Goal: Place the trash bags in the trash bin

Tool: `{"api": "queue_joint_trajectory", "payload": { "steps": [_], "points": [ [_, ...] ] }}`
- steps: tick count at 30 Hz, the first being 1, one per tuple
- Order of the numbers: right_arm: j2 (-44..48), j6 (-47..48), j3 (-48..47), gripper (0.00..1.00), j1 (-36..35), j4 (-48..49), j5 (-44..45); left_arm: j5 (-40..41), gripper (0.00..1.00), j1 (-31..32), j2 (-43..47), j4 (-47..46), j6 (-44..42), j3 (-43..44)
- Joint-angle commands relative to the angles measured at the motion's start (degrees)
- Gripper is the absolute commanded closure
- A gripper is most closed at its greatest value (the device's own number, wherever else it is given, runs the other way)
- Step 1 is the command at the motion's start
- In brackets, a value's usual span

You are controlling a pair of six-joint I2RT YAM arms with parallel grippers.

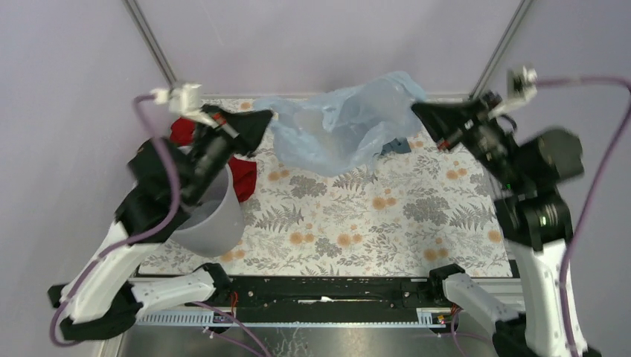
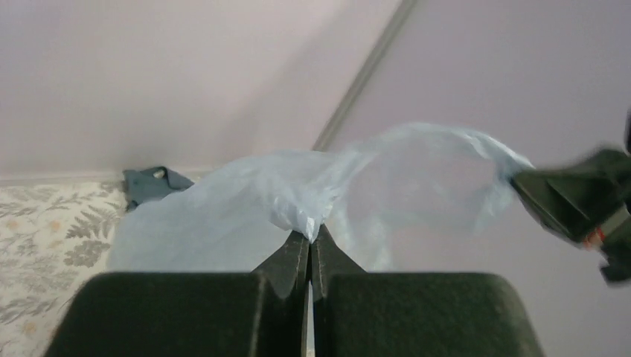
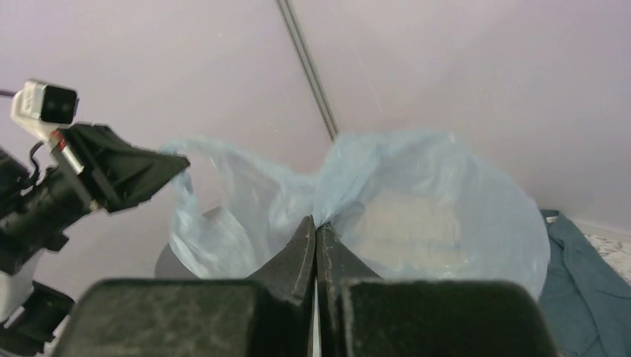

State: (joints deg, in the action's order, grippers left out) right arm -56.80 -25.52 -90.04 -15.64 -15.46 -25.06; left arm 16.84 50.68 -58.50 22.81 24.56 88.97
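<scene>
Thin crinkly pale blue bag (image 1: 335, 134) stretched out: one edge pinched tight in left claw (image 1: 269, 117), other edge in right claw (image 1: 417, 110). Smooth round grey bin (image 1: 217, 223) stands near left claw.

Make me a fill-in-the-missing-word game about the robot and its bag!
1. The crinkly trash bag is pale ____.
2. The left gripper and the right gripper are both ____ on the bag.
3. The grey trash bin stands by the ____ arm.
4. The cloth right beside the bin is ____.
Missing words: blue, shut, left, red.
</scene>
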Motion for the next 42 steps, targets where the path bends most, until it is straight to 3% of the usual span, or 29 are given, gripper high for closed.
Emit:
{"api": "queue_joint_trajectory", "payload": {
  "steps": [1, 6, 8, 11, 13, 17, 24, 29, 36, 39, 42],
  "points": [
    [6.9, 0.3, 18.2, 1.0, 0.0, 1.0, 2.0, 11.6, 1.0, 0.0, 3.2, 2.6, 8.3, -13.6],
    [6.5, -2.2, 42.8, 1.0, -0.1, -1.8, -0.5, 12.6, 1.0, -0.1, -1.0, 14.3, 15.1, -28.5],
    [8.2, -3.6, 46.3, 1.0, -0.1, 0.5, -0.9, 12.6, 1.0, -0.2, 0.4, 15.1, 15.0, -31.4],
    [9.2, -1.5, 38.8, 1.0, -0.1, -0.4, 1.1, 8.8, 1.0, -0.1, 2.9, 12.8, 9.1, -25.5],
    [6.7, 0.8, 29.2, 1.0, -0.1, -3.1, 0.7, 4.8, 1.0, -0.2, 2.5, 11.7, 4.8, -16.3],
    [2.1, 1.0, 16.8, 1.0, 0.0, -5.2, -7.3, -3.5, 1.0, -0.1, 0.9, 9.3, 3.4, -3.4],
    [2.3, -7.5, 25.3, 1.0, -0.5, 9.7, -21.0, -13.4, 1.0, 0.7, 2.5, -2.5, 12.3, -15.6],
    [1.7, -17.7, 31.8, 1.0, -2.3, 22.6, -24.0, -14.5, 1.0, 4.2, -2.2, -4.5, 13.0, -16.4],
    [1.8, -13.7, 35.1, 1.0, -2.6, 18.4, -23.0, -13.2, 1.0, 5.4, -4.7, -4.4, 11.0, -15.3],
    [2.2, -10.0, 32.3, 1.0, -2.6, 12.2, -21.3, -9.0, 1.0, 5.4, -4.5, 0.2, 9.1, -12.0],
    [2.2, -10.4, 30.2, 1.0, -2.6, 12.8, -22.2, -7.0, 1.0, 5.4, -4.6, 1.9, 8.2, -9.9]
  ]
}}
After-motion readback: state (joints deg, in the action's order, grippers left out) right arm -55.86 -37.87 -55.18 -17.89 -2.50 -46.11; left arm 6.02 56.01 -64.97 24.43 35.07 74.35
